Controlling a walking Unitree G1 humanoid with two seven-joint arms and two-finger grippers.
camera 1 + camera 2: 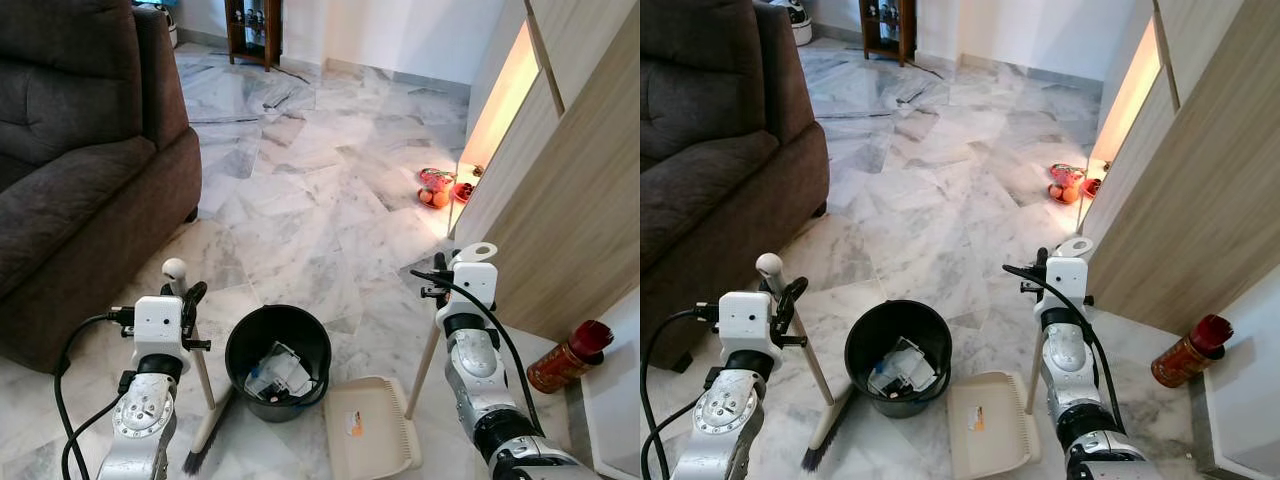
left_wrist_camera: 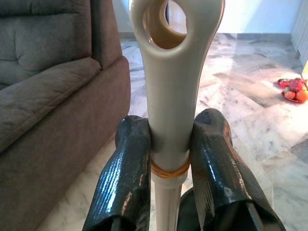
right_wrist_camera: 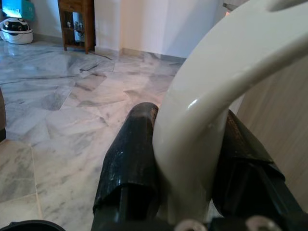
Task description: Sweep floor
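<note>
My left gripper (image 1: 185,297) is shut on the cream broom handle (image 2: 169,96), just under its looped top. The broom (image 1: 205,400) slants down to dark bristles (image 1: 197,457) on the floor left of the bin. My right gripper (image 1: 447,268) is shut on the cream dustpan handle (image 3: 207,125). The handle's pole (image 1: 424,365) runs down to the cream dustpan (image 1: 371,423), which rests flat on the marble floor right of the bin. A black bin (image 1: 278,360) between them holds crumpled paper and wrappers.
A dark brown sofa (image 1: 80,150) fills the left. Wooden cabinet panels (image 1: 560,190) line the right, with a red canister (image 1: 567,357) at their base. Red and orange fruit (image 1: 437,187) lies by the lit cabinet gap. A wooden stand (image 1: 252,30) is far back.
</note>
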